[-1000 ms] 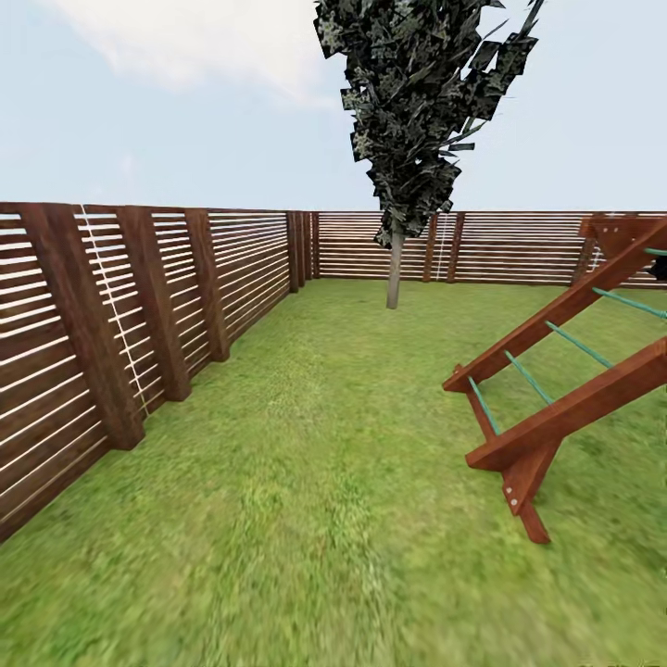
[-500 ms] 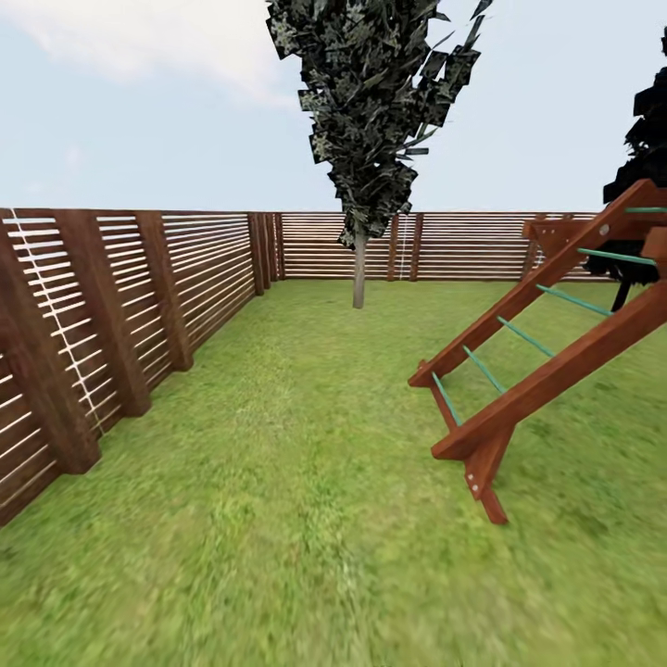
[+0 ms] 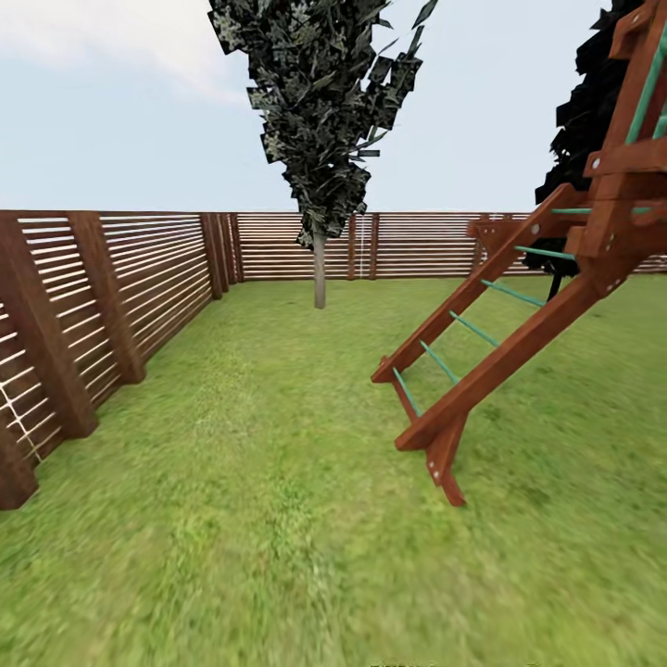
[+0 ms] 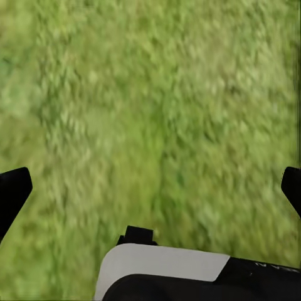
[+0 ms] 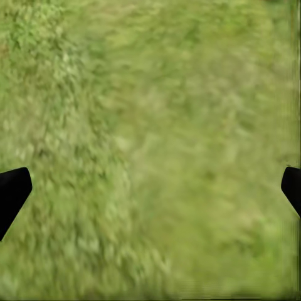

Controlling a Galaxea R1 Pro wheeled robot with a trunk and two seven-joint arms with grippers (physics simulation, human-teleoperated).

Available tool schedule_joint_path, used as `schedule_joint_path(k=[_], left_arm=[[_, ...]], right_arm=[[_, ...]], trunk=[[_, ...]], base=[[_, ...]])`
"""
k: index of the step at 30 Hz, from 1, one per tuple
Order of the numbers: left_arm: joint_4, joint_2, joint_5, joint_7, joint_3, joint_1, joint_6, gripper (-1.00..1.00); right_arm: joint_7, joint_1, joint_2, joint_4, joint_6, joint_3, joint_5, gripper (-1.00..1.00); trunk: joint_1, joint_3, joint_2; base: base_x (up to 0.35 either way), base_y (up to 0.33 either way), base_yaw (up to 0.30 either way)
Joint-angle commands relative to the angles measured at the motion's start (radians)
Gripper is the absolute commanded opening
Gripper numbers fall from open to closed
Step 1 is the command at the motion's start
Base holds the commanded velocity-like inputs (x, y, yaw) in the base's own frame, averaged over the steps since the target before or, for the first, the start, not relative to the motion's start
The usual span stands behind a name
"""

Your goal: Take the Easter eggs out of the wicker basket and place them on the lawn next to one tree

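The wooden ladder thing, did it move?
No. The wooden ladder keeps its place relative to the fence and thin tree; everything shifts left together because the camera turned.

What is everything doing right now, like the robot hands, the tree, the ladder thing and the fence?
left gripper: open, empty, over grass
right gripper: open, empty, over grass
lawn: bare green grass here
thin tree: standing upright by the far fence
playset ladder: leaning, feet on the grass
fence: standing, runs along the left and back
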Motion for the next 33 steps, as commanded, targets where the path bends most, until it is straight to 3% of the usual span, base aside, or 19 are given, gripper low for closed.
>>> schedule_joint_path(k=[1, 18, 24, 33], left_arm=[[0.0, 0.0, 0.003, 0.0, 0.0, 0.0, -0.003, 1.0], [0.0, 0.0, 0.003, -0.002, 0.0, 0.0, -0.009, 1.0], [0.0, -0.001, 0.002, -0.002, -0.002, 0.0, -0.009, 1.0], [0.0, 0.0, 0.002, -0.002, -0.001, 0.0, -0.009, 1.0]], right_arm=[[0.0, -0.001, 0.0, 0.001, -0.003, 0.0, 0.002, 1.0], [0.0, -0.001, -0.001, 0.0, -0.003, -0.002, 0.0, 1.0], [-0.002, -0.001, -0.001, 0.003, -0.069, -0.003, 0.0, 1.0], [-0.002, -0.001, -0.001, 0.003, -0.076, -0.004, -0.002, 1.0]], trunk=[[0.0, -0.001, -0.001], [0.0, -0.001, -0.001], [0.0, -0.001, -0.001], [0.0, -0.001, -0.001]], base=[[0.0, 0.0, -0.294], [-0.045, 0.031, -0.294], [-0.103, 0.188, -0.294], [-0.005, 0.016, -0.295]])
